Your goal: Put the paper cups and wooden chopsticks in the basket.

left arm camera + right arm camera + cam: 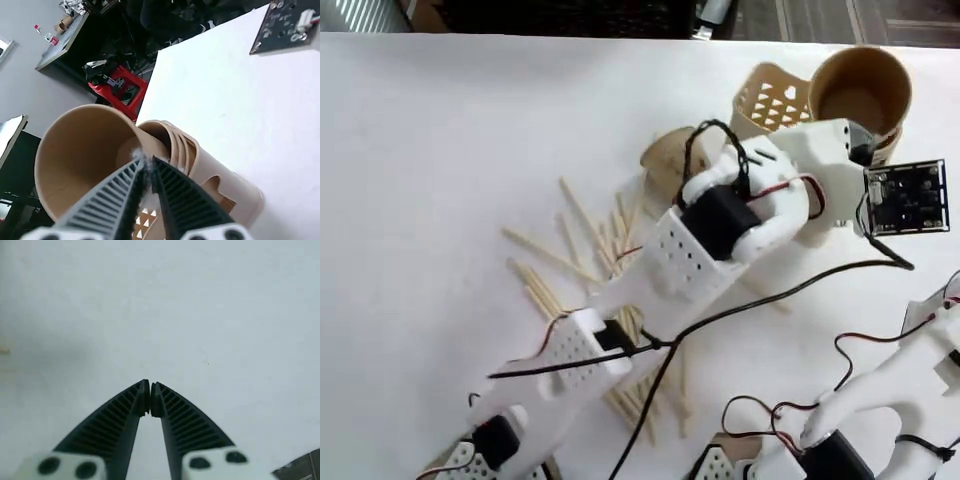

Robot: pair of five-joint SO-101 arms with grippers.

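The left gripper [148, 167] is pinched shut on the rim of a paper cup [80, 160], one jaw inside the mouth and one outside. The cup is held tipped, right against the basket [225, 185], near the far right corner of the table [440, 150]. In the high view the cup [860, 90] looks to overlap the basket [770, 100] on its right side rather than sit squarely over the opening. Whether its base is inside the wall or outside cannot be told.

That is the main risk. If the cup is let go while off-centre, it will probably catch the basket's rim and roll out onto the table, or drop off the far edge, which is close. A thin rim pinch also gives little hold, so the light cup could swing or slip free if the wrist turns. Pushing down to seat it may crush the paper wall, or shove the light basket toward the table edge.

What looks like another cup [665, 160] lies on its side just beside the left arm's forearm. The chopsticks [580, 250] are scattered under and around that arm in the middle of the table. Pulling back low could sweep the sticks farther apart or knock that cup away. Loose cables trail over the sticks and might drag them.

The right gripper [150, 390] is closed on nothing, above bare table, well apart from the work.
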